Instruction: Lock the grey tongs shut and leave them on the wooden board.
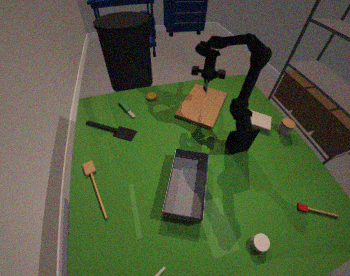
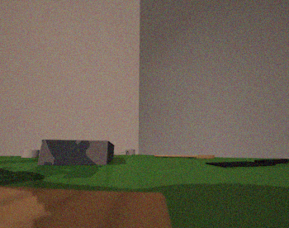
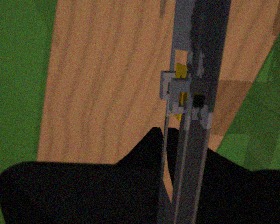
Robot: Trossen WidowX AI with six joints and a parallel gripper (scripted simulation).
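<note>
Your stock: one gripper (image 1: 206, 84) (image 3: 162, 135), clenched on grey tongs (image 3: 197, 100), above one wooden board (image 1: 201, 106) (image 2: 87, 208) (image 3: 106, 80); one roasting tin (image 1: 187, 186) (image 2: 75, 153), well apart.

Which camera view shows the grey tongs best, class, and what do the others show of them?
The wrist view: the tongs run large and close between the gripper's fingers, hinge parts visible. The top view shows only a tiny, unclear trace; the exterior view, none.
</note>
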